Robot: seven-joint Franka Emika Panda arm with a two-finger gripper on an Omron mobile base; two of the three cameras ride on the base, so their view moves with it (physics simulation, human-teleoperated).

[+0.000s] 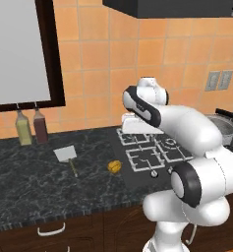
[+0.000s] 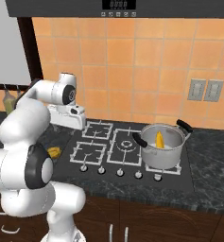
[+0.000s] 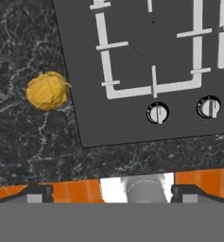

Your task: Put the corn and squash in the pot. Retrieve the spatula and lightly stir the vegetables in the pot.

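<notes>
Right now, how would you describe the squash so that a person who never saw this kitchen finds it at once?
Find the black stovetop set in the dark marble counter. On the counter just beside its left edge lies the squash, a small lumpy orange-yellow ball. The pale flat spatula lies further left; the brighter, longer corn stands in the steel pot.

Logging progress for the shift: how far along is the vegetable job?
Done: the corn stands in the pot on the stove. In hand: nothing yet; the hand camera looks down at the squash lying on the counter beside the cooktop. Left: squash into the pot, then fetch the spatula and stir.
</notes>
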